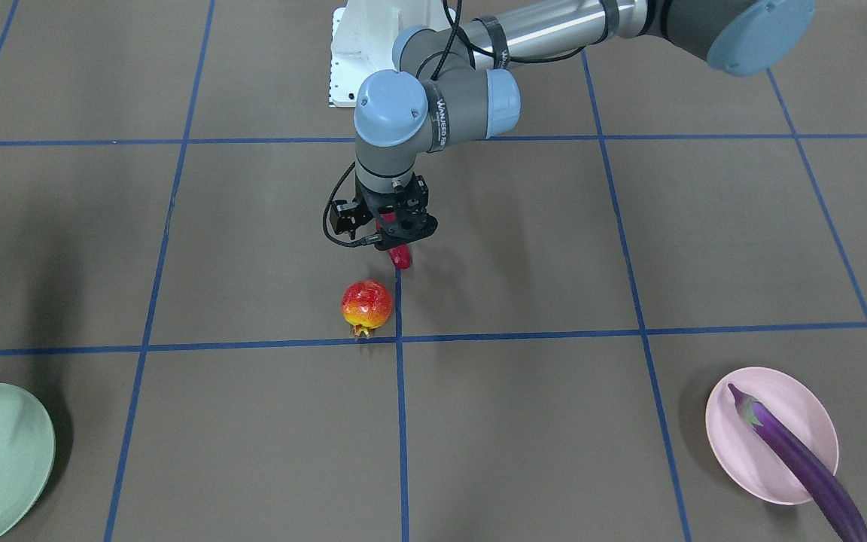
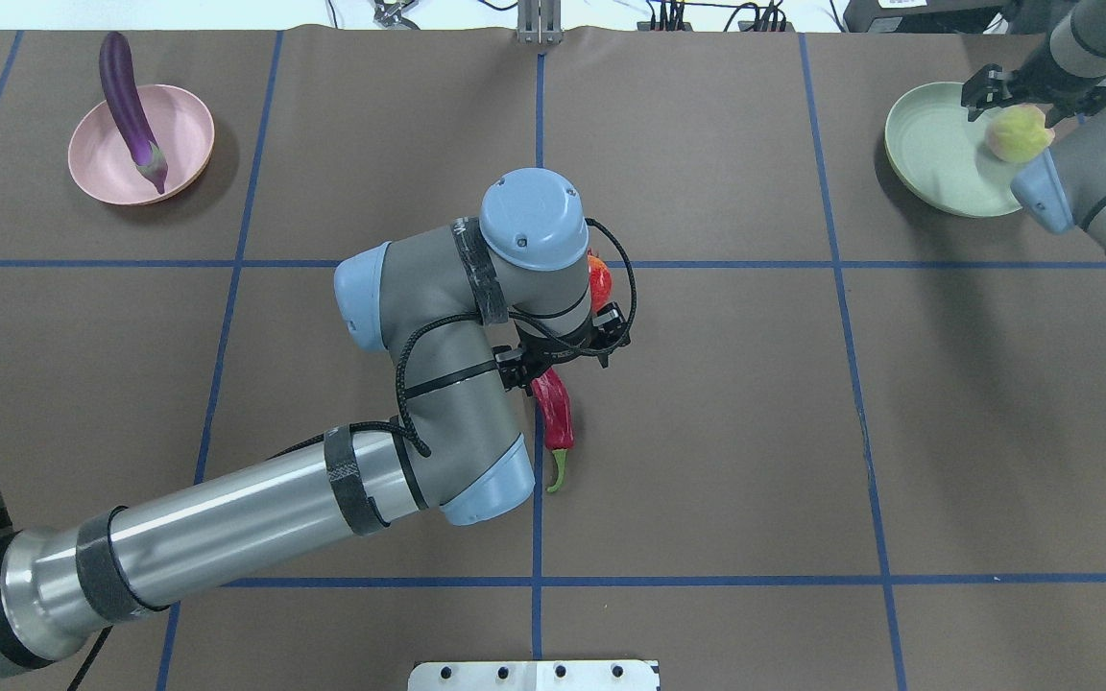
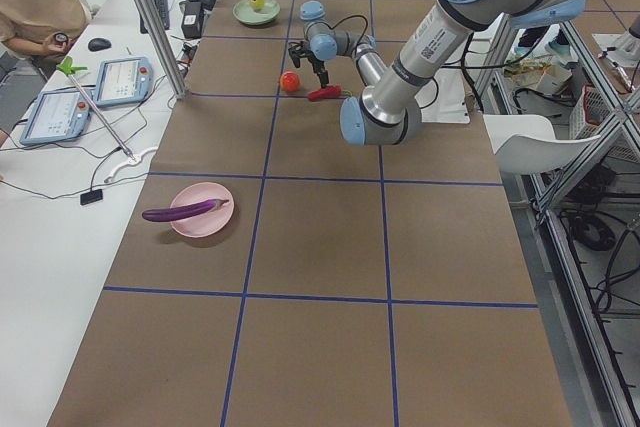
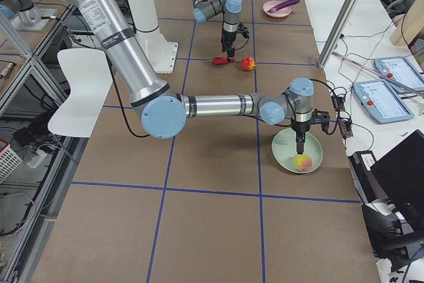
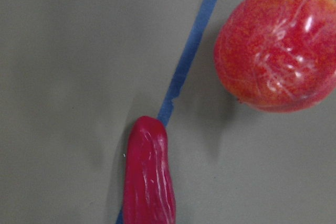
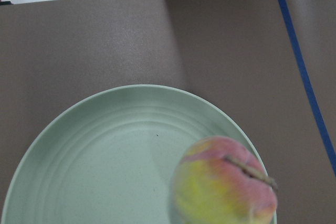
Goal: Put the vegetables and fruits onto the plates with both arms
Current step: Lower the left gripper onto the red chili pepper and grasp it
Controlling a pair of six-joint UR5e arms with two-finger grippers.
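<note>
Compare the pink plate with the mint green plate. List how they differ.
Colour: the pink plate is pale pink, the mint plate pale green. Load: the pink plate carries the long eggplant, overhanging its rim; the mint plate has the round peach at its edge. Place: seen from overhead, the pink plate is far left, the mint plate far right. Both are round, shallow, alike in size.

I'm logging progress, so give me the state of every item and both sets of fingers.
eggplant: lying across the pink plate, one end overhanging.
peach: at the edge of the green plate, under the right gripper.
chili pepper: flat on the table, left gripper over its tip.
pomegranate: on the table, free.
left gripper: fingers wide open.
right gripper: same, wide open.
</note>
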